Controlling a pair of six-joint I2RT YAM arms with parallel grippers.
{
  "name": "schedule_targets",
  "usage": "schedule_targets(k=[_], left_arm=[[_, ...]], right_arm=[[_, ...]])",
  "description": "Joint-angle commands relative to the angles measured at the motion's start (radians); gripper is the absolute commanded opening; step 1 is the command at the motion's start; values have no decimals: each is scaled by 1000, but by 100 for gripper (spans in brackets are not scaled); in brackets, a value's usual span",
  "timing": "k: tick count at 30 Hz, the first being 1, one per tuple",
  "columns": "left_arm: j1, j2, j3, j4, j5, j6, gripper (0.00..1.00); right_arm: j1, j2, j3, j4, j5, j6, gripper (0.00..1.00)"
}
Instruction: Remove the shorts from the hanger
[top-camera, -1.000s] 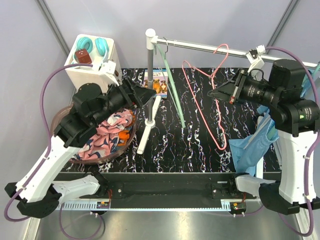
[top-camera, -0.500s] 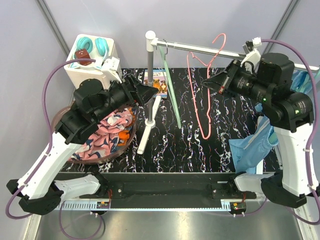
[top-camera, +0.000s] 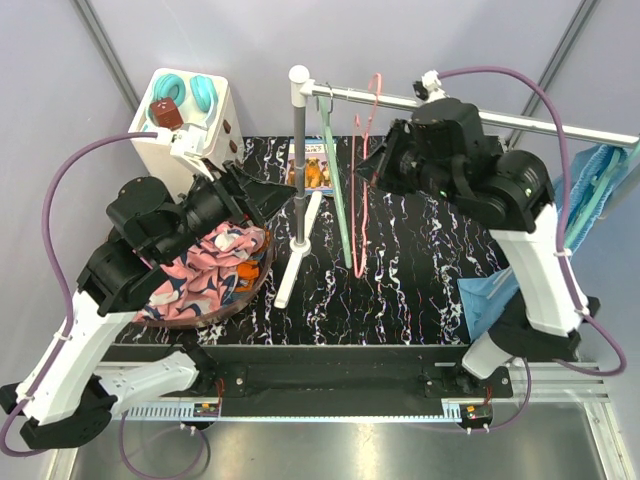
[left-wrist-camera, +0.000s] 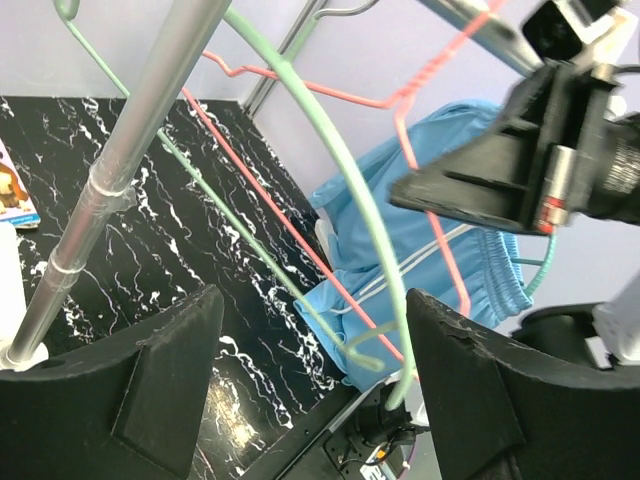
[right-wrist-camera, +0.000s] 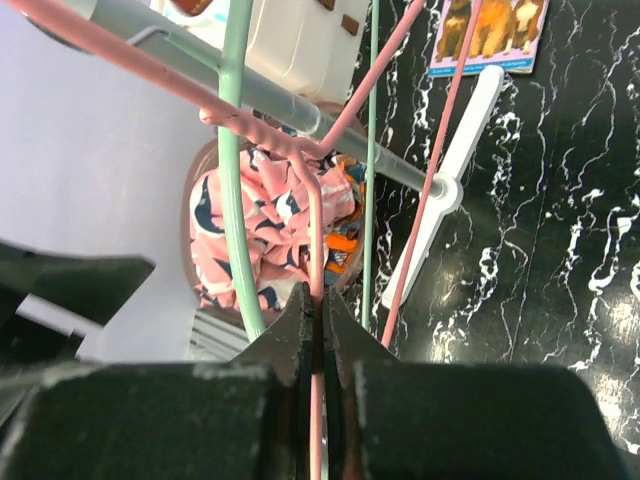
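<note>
My right gripper (top-camera: 375, 172) (right-wrist-camera: 318, 300) is shut on the wire of a bare pink hanger (top-camera: 360, 170) (right-wrist-camera: 315, 210), whose hook is up at the grey rail (top-camera: 470, 105). A bare green hanger (top-camera: 340, 180) (left-wrist-camera: 340, 170) hangs just left of it. The pink printed shorts (top-camera: 205, 270) (right-wrist-camera: 250, 220) and the orange patterned shorts (top-camera: 250, 268) (right-wrist-camera: 342, 245) lie in the brown basket (top-camera: 125, 232). The light blue shorts (top-camera: 490, 300) (left-wrist-camera: 420, 240) droop at the table's right edge, the waistband on a teal hanger (top-camera: 600, 190). My left gripper (top-camera: 280, 190) (left-wrist-camera: 310, 380) is open and empty by the rack pole (top-camera: 298, 150).
The rack's white foot (top-camera: 295, 255) crosses the black marble table (top-camera: 420, 270). A white box (top-camera: 185, 125) with teal items stands at the back left. A card with dog pictures (top-camera: 312, 165) lies behind the pole.
My right arm has swung left along the rail, carrying the pink hanger from the right side to beside the green one. My left arm has drawn back slightly to the left, jaws still open.
</note>
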Motion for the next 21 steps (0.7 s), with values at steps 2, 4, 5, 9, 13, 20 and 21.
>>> schedule_targets(k=[2,4,5,9,13,20,21], left_arm=[[-6,-40,-13,2,7,5,77],[-4,-55,-22,-1,3,6,77],[-4,-59,-24,-9,2,6,77],[-4,-73,-25,-29,-2,-2,78],[-4,-79,-28,-41,2,-18,78],[-4,-76,-12,-41,28,-60,81],[-4,-75,-11,-41,47,-72,82]], right_arm=[[44,119,197,-111,130,-29,2],[61,140,203,-109,123,-42,3],[64,145,200,-108,116,-47,4],[69,165,191,-120,103,-61,11],[68,145,169,-122,104,-61,34],[68,-10,4,-76,93,-52,66],[68,-33,-18,-71,92,-50,71]])
